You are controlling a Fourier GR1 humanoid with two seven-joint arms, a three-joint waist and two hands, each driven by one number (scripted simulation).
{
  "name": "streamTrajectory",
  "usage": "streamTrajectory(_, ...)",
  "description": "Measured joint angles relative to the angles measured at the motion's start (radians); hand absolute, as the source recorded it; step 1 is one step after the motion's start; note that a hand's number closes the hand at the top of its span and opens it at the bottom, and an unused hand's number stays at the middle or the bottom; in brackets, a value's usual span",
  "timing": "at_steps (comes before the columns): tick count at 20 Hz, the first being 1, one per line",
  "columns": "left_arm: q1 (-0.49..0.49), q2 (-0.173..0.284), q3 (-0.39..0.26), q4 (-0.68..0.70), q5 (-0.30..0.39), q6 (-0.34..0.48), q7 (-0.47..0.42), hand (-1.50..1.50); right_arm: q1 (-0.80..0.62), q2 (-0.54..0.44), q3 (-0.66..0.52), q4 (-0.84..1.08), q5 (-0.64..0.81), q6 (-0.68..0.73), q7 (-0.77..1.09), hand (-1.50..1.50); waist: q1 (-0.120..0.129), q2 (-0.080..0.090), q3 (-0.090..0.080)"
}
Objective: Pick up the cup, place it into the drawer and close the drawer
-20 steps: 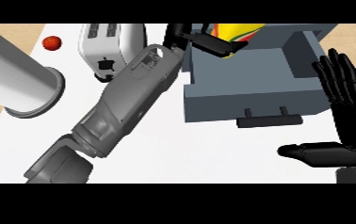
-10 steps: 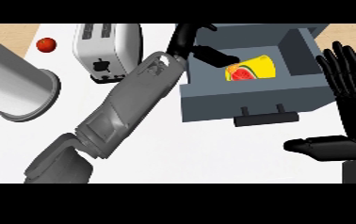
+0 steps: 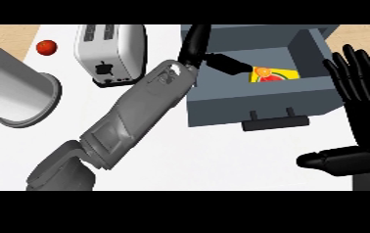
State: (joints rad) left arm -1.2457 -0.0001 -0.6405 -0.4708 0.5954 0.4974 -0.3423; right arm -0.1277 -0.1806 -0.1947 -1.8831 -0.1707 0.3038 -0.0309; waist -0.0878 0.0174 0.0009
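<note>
Yellow-red rigid cup [image 3: 271,75] sits in open grey drawer [image 3: 253,104], looks light; left hand [image 3: 209,56] fingers straight, empty; push drawer's front handle [image 3: 274,124]

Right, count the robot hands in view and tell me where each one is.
2. The left hand reaches into the open grey drawer, beside the yellow and red cup lying inside. The right hand rests open, fingers up, at the right edge beside the drawer.
</note>
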Motion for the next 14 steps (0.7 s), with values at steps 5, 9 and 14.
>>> streamTrajectory(5,-0.008,0.000,0.012,-0.060,0.049,0.019,-0.035,-1.50,0.023,-0.014,0.011,-0.040,-0.067,0.056,0.030,1.50,0.022,-0.007,0.000)
streamTrajectory(9,-0.032,0.004,0.055,-0.063,0.063,0.014,-0.044,-1.50,0.048,-0.062,0.029,-0.082,-0.024,0.100,0.031,1.50,0.046,-0.012,-0.001)
streamTrajectory(14,-0.014,0.029,0.102,-0.121,0.067,0.017,-0.013,-1.50,0.096,-0.108,0.057,-0.122,0.061,0.141,0.034,1.50,0.074,-0.019,-0.001)
